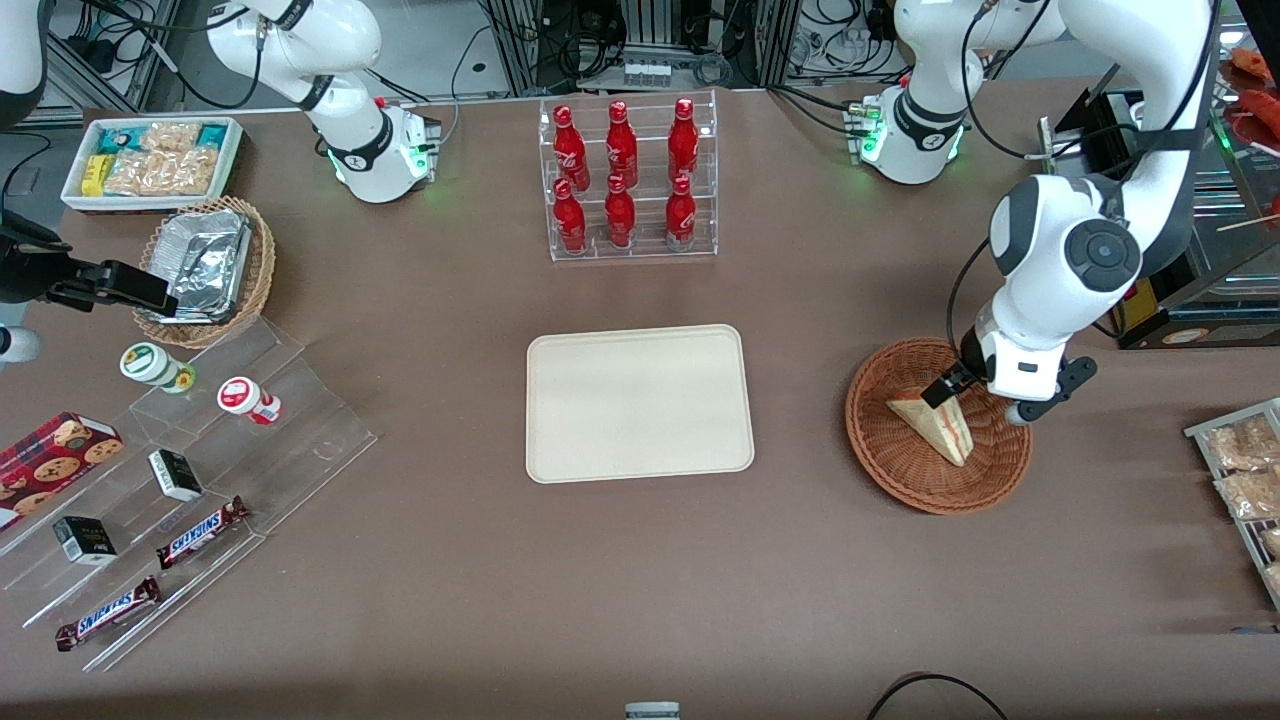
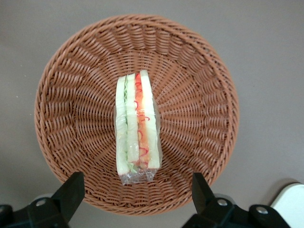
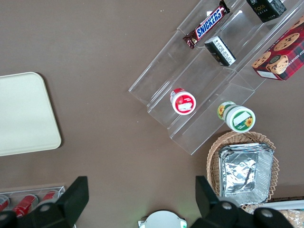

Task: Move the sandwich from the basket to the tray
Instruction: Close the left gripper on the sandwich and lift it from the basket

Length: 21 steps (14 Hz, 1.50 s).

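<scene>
The sandwich is a wrapped wedge of pale bread with red and green filling. It lies in the round reddish-brown wicker basket toward the working arm's end of the table. My left gripper hovers well above the basket, open and empty, over the sandwich's end farther from the front camera. In the left wrist view the sandwich lies in the middle of the basket, and the gripper stands wide open with its black fingers above the basket's rim. The beige tray lies empty at the table's middle.
A clear rack of red bottles stands farther from the front camera than the tray. A stepped acrylic display of snacks, a tan basket of foil trays and a white snack bin lie toward the parked arm's end. A rack of packets sits beside the basket.
</scene>
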Motion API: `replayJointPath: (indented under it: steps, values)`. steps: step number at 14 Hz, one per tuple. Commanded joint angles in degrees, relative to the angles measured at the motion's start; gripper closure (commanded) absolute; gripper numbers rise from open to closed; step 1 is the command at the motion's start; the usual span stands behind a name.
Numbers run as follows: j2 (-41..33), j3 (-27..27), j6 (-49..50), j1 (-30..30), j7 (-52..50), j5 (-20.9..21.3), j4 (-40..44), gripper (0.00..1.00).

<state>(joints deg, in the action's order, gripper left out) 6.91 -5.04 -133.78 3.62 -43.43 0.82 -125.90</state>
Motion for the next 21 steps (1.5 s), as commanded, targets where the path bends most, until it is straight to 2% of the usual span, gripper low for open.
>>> replayJointPath:
  steps: [1, 9, 10, 13, 14, 16, 17, 19, 21]
  values:
    - [1.7, 0.4, -2.0, 0.2, -1.1, -0.2, -0.3, 0.00]
    - [7.0, 0.5, -6.4, 0.0, -1.0, -0.1, -0.4, 0.00]
    - [7.5, 0.5, -6.8, 0.0, -1.0, -0.1, -0.4, 0.03]
    - [8.0, 0.6, -7.0, -0.1, -1.0, -0.1, -0.3, 0.32]
    - [7.9, 0.7, -6.8, -0.1, -1.0, -0.1, -0.3, 0.57]
    - [7.9, 0.7, -6.6, -0.1, -0.8, -0.1, -0.2, 0.93]
    - [7.7, 0.7, -6.3, -0.1, -0.7, -0.1, 0.0, 1.00]
    - [6.0, 0.7, -4.0, 0.0, -0.5, 0.0, 0.8, 1.00]
    - [4.3, 0.6, 4.0, 0.2, -0.2, 0.2, 5.6, 1.00]
